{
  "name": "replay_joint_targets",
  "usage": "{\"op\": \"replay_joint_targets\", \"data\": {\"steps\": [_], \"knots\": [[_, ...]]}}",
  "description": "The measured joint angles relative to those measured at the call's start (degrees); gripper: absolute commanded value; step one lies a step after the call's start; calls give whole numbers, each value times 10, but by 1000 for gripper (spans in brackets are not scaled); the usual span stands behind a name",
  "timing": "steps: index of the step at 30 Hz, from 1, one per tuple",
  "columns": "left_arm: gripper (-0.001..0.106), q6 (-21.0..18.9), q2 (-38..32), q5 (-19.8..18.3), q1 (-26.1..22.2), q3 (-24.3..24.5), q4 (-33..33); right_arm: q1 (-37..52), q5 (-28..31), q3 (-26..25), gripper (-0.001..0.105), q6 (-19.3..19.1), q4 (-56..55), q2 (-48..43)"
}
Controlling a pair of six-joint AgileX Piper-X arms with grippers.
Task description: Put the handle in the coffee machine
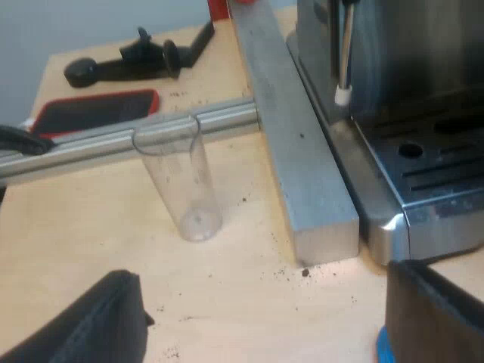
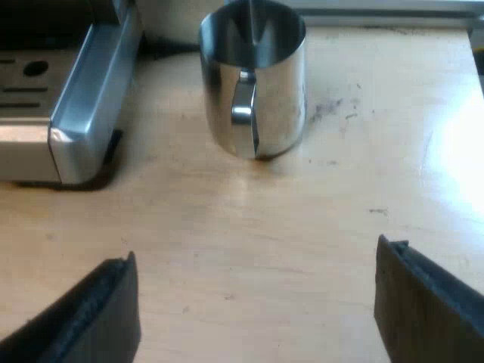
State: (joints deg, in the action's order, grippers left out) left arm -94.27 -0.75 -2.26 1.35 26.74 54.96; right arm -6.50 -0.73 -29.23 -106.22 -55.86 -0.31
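The measuring glass (image 1: 181, 185) stands upright on the table (image 1: 227, 302), clear in front of a rail (image 1: 91, 144). The rail runs across to meet a bar (image 1: 295, 144) that lies along the base of the espresso machine (image 1: 423, 174). Beyond the rail lie a flat device (image 1: 94, 112) and, farther off, a long tool (image 1: 128, 64), while a jug (image 2: 253, 76) stands on the table near the corner of the machine's base, apart from it.

pale wooden table (image 2: 249, 249), grey-blue wall (image 1: 76, 23)
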Motion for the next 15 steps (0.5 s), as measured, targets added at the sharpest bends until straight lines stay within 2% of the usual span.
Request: {"op": "replay_joint_targets", "data": {"steps": [15], "knots": [[67, 0, 0, -2, 0, 0, -3, 0, -1, 10, 67, -1, 0, 0]]}}
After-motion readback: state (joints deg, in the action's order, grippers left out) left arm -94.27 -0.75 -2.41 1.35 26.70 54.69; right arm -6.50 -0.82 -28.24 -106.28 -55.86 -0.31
